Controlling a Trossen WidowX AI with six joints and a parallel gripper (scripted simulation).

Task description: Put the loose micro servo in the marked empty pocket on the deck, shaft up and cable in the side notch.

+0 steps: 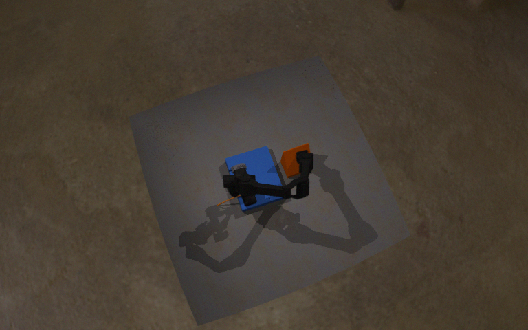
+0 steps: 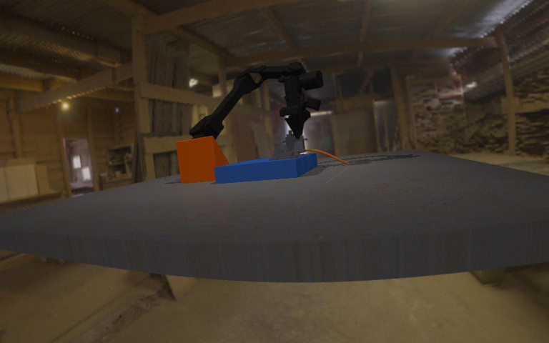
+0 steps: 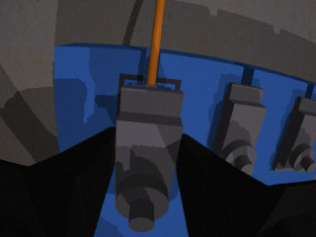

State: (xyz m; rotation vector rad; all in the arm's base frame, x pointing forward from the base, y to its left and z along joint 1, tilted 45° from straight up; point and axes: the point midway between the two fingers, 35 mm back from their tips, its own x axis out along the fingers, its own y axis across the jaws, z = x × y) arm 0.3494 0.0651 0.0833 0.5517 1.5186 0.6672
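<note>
My gripper is shut on the grey micro servo, one finger on each side of its body. The servo is held upright above the blue deck, its output shaft pointing up toward the wrist camera. In the wrist view the servo covers most of the marked pocket; only the far part of the dark outline shows. The orange cable runs out over the deck's edge above the side notch. Whether the servo's lower end touches the deck is hidden.
Two seated servos stand on the deck to the right of the held one in the wrist view. An orange wedge-shaped block stands beside the deck at the arm's base. Both stand on the grey table.
</note>
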